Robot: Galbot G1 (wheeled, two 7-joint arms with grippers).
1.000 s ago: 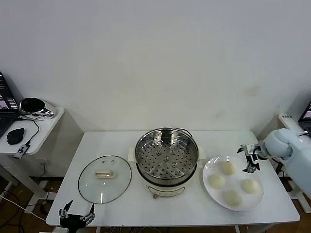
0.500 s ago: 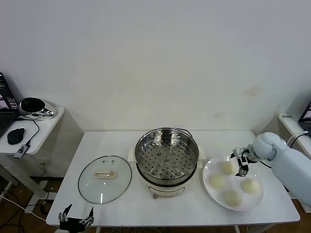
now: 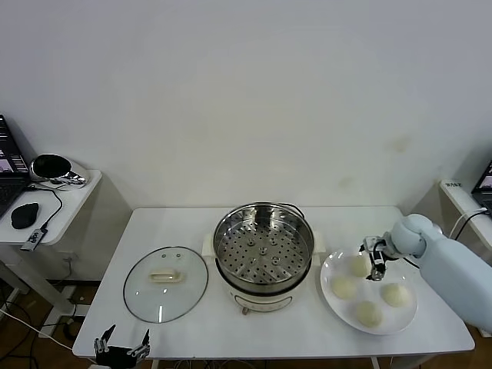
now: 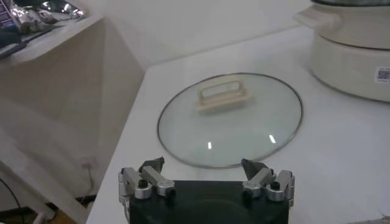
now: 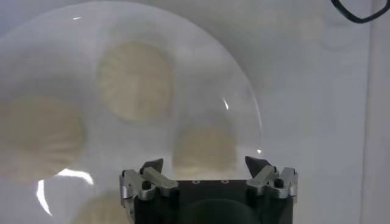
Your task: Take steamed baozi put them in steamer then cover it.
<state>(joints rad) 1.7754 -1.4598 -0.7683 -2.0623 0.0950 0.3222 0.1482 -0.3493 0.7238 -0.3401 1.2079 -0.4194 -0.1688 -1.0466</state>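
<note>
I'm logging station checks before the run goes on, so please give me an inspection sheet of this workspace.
Surface: white table, bare at its back edge.
Job's things: four steamed baozi on the white plate; steamer open, with no bun inside; glass lid flat on the table to its left.
Clutter: nothing seen on the table.
End effectors: right end effector open above the plate; left end effector open, low at the table's front edge.
Cables: one from the laptop on the left side table, more on the floor and at the right side table.
Surroundings: plain white wall.
</note>
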